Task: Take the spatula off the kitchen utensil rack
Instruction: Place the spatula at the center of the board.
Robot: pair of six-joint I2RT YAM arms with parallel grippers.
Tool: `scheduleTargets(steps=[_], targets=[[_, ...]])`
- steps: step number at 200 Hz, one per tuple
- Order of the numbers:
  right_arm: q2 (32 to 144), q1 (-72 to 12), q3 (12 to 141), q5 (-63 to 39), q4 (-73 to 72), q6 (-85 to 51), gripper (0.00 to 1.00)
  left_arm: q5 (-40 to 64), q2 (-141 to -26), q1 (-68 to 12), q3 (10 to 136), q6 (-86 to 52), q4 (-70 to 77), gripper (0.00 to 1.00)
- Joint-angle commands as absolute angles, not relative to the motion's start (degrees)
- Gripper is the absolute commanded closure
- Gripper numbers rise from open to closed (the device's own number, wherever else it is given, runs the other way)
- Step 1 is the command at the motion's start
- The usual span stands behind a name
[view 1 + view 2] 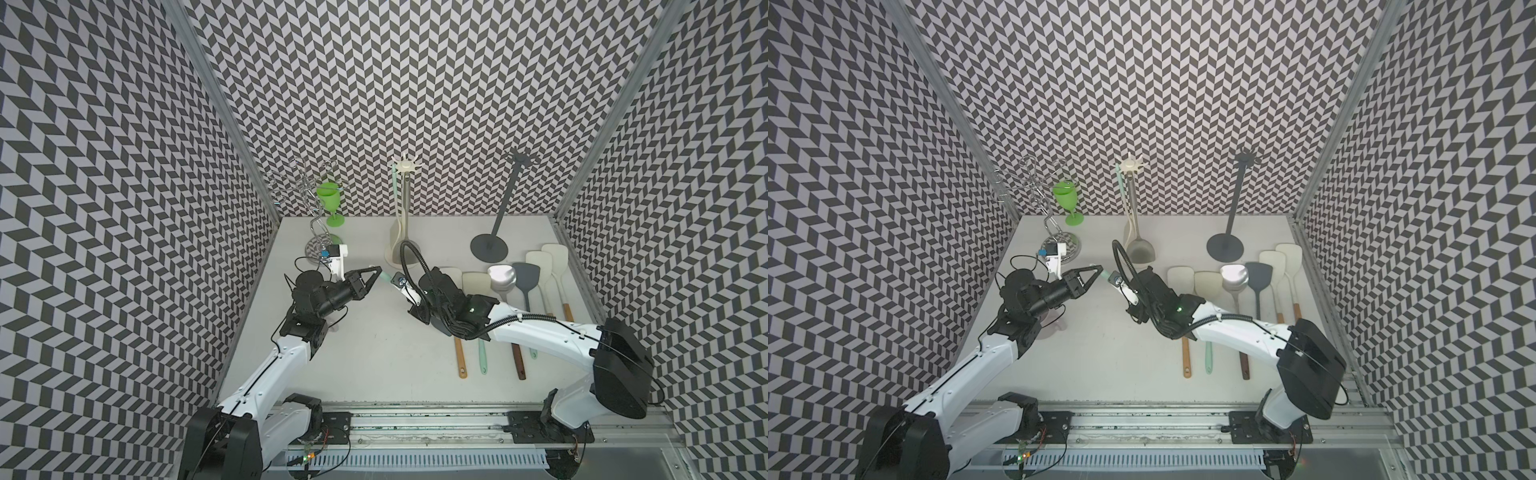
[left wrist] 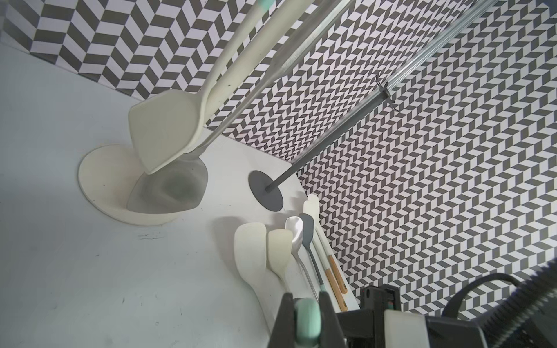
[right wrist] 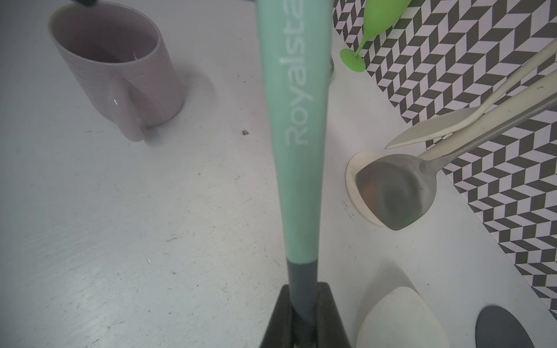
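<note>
A spatula (image 3: 297, 120) with a mint-green handle and a dark grey neck is held at a slant above the table, off the rack, between my two grippers. My right gripper (image 3: 303, 287) is shut on the grey neck. My left gripper (image 2: 305, 296) is shut on the rounded end of the mint handle (image 2: 306, 316). In both top views only a short mint stretch (image 1: 386, 277) (image 1: 1106, 275) shows past the left gripper (image 1: 377, 270); the spatula's head is hidden under the right arm. The cream utensil rack (image 1: 402, 216) stands just behind, with a cream spatula (image 2: 164, 129) and a steel turner (image 3: 394, 189) hanging on it.
A lilac mug (image 3: 117, 69) stands below the left arm. A wire rack (image 1: 307, 187) and a green goblet (image 1: 330, 199) are at the back left. A dark grey rack (image 1: 498, 220) stands at the back right, with a row of several utensils (image 1: 503, 278) lying in front of it.
</note>
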State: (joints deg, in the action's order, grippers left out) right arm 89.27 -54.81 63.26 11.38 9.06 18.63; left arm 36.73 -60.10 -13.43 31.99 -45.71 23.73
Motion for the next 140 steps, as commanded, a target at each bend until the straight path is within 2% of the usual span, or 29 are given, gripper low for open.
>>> scheduleTargets(steps=[1, 15, 21, 30, 35, 49, 66, 82, 87, 140], targets=[[89.26, -55.35, 65.57, 13.18, 2.73, 17.90, 1.00, 39.22, -58.92, -14.50, 30.45, -48.15, 26.40, 1.00], [88.70, -55.35, 65.34, 14.39, 2.80, 17.29, 1.00, 37.63, -58.04, -14.55, 29.70, -48.71, 27.68, 1.00], [88.38, -55.30, 65.30, 15.13, 2.90, 16.78, 0.90, 36.70, -57.60, -14.59, 29.12, -49.10, 28.66, 1.00], [87.65, -55.31, 65.05, 16.53, 3.17, 15.77, 0.65, 35.56, -57.08, -14.57, 28.39, -49.83, 30.75, 1.00], [87.22, -55.32, 64.88, 17.56, 3.34, 14.95, 0.56, 34.91, -56.86, -14.59, 27.83, -50.18, 32.13, 1.00], [85.37, -55.33, 64.20, 20.48, 4.02, 12.30, 0.40, 32.34, -56.27, -14.83, 26.53, -51.44, 35.32, 1.00], [81.69, -55.35, 62.57, 22.91, 3.95, 8.14, 0.27, 28.88, -55.66, -15.72, 25.37, -52.44, 39.45, 1.00], [77.37, -55.23, 60.55, 23.85, 2.59, 2.85, 0.11, 24.93, -55.09, -17.51, 24.84, -52.22, 42.45, 1.00], [75.85, -55.23, 59.36, 23.78, 1.55, 1.25, 0.01, 23.59, -54.92, -18.18, 24.70, -52.10, 43.63, 1.00], [63.40, -55.02, 55.28, 14.67, 1.33, -18.41, 0.00, 8.71, -56.80, -27.47, 26.72, -45.10, 52.92, 1.00]])
